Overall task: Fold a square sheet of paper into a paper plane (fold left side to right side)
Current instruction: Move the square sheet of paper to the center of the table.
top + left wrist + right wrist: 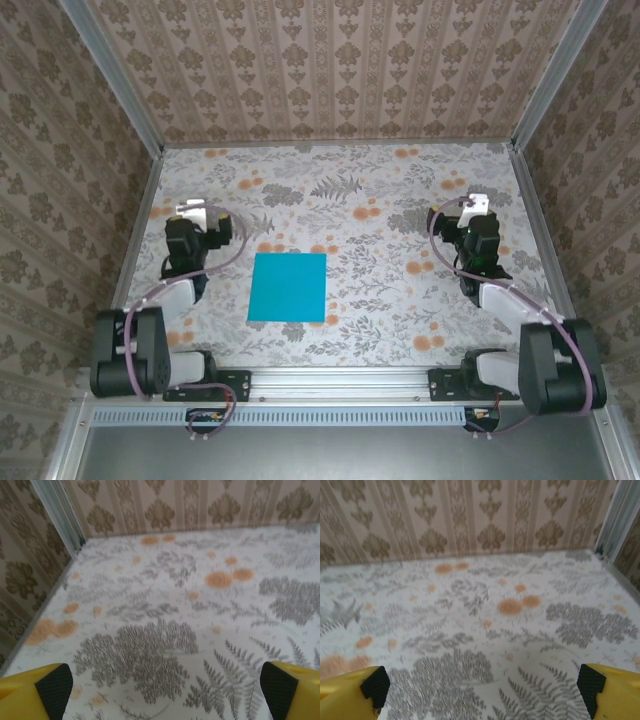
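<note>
The square sheet of paper (288, 286) is turquoise-blue and lies flat and unfolded on the floral table, near the front and slightly left of centre. A paper plane is out of view. My left gripper (195, 211) hovers left of and a little beyond the sheet, apart from it. In the left wrist view this gripper (165, 695) is open, its yellow fingers (35, 692) spread wide over bare tabletop. My right gripper (478, 204) is far to the right of the sheet. In the right wrist view it (482, 692) is open too, with only the table between its black pads (376, 685).
Patterned walls (330, 60) close in the table at the back and on both sides, with metal corner posts (60, 510). A metal rail (340, 380) carrying both arm bases runs along the near edge. Floral tabletop (380, 200) stretches between and beyond the grippers.
</note>
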